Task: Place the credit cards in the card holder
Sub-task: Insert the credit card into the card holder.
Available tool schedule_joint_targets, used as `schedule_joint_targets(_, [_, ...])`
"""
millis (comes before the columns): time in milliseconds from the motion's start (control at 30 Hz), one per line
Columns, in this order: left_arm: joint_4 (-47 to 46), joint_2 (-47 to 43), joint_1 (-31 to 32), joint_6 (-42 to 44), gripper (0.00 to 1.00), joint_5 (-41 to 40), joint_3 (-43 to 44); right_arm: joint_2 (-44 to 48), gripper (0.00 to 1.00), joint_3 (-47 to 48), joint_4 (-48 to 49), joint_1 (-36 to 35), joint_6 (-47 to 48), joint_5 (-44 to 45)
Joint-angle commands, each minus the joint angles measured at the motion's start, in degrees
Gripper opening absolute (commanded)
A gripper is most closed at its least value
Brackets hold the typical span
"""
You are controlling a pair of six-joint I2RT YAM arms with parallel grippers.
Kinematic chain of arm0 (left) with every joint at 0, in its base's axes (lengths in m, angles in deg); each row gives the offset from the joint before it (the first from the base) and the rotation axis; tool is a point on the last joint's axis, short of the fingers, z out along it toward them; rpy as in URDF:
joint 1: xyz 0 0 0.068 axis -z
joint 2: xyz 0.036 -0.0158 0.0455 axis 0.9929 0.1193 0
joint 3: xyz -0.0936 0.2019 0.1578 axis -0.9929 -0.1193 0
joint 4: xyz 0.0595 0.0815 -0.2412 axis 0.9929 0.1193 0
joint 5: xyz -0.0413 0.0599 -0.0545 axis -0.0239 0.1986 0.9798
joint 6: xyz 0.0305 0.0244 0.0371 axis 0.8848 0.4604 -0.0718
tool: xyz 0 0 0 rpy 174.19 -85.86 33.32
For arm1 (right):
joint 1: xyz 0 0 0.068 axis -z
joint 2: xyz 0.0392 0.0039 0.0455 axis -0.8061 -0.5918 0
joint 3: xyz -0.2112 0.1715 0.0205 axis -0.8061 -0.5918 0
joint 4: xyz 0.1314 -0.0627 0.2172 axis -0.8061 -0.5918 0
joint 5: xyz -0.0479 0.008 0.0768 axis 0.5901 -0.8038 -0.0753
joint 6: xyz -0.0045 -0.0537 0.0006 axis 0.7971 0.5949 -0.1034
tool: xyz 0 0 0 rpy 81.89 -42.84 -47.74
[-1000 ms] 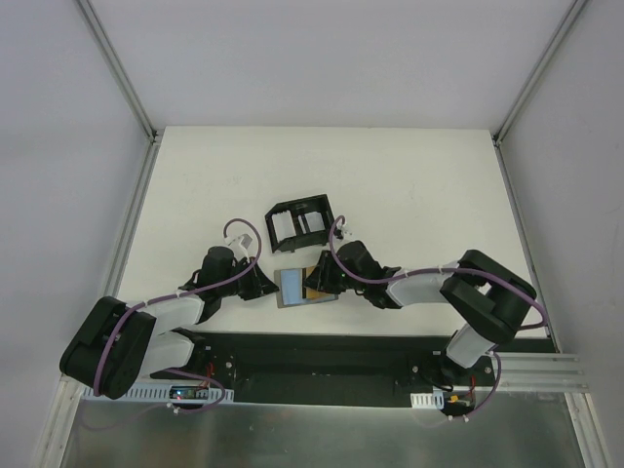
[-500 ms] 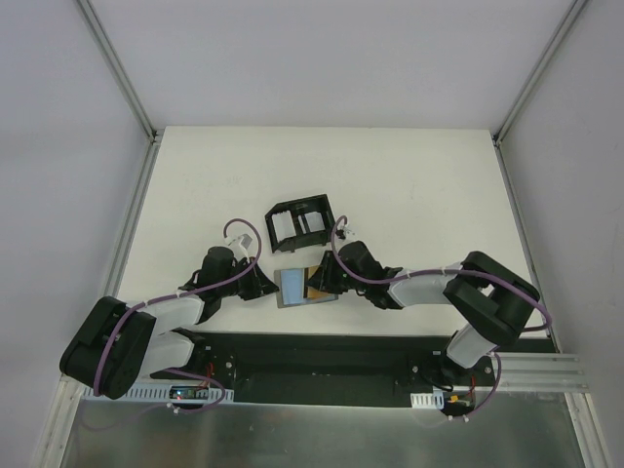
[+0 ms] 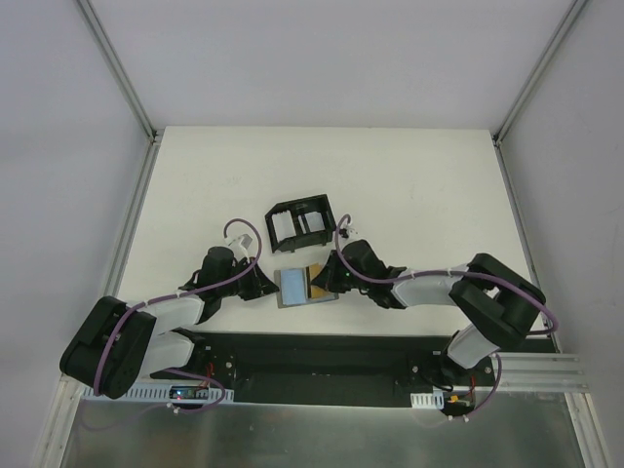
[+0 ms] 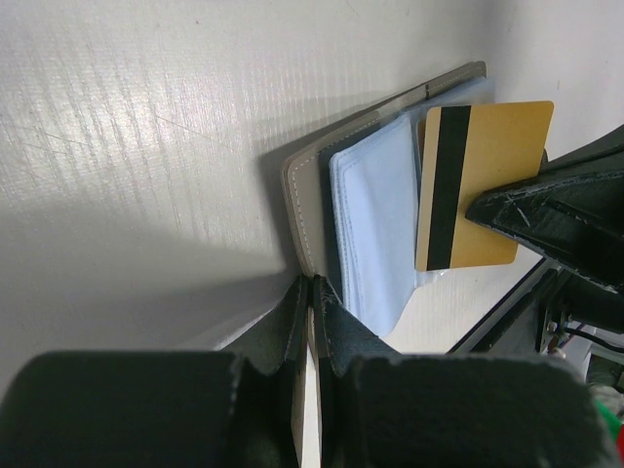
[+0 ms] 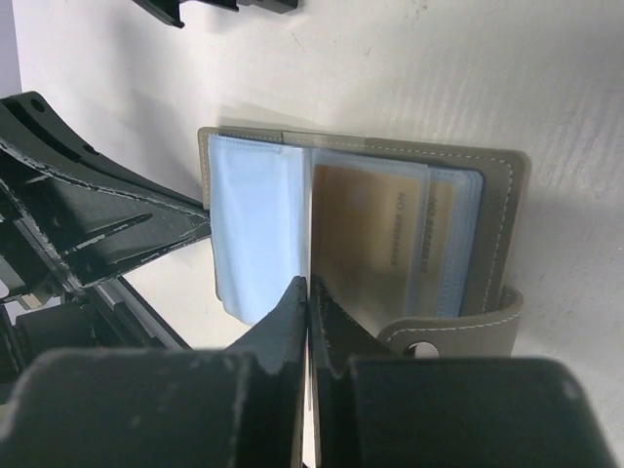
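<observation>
White bench (image 3: 409,185): grey wallet (image 3: 292,286) laid open, cover pinched by shut left claw (image 4: 310,288). Gold card (image 4: 483,185) nipped by closed right claw (image 5: 308,288), judged part-seated in sleeve. Pale cards (image 3: 283,226) not yet taken from black tray (image 3: 317,203).

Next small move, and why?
Probably nudge the right gripper away from the left gripper, sliding the gold card deeper into the holder. The card sticks out past the sleeves, the shut right gripper sits at its outer edge, and the left gripper steadies the holder.
</observation>
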Motion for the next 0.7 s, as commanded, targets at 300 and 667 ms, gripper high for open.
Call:
schedule_joint_targets(300, [2.24, 0.24, -0.42, 1.54, 0.00, -2.89, -0.68, 8.11, 0.00, 4.16, -16.50, 1.47, 5.02, 0.43])
schedule_joint_targets(667, [2.85, -2.05, -0.33, 0.83, 0.00, -6.93, -1.57, 16.90, 0.01, 4.25, -27.41, 1.12, 1.16, 7.89])
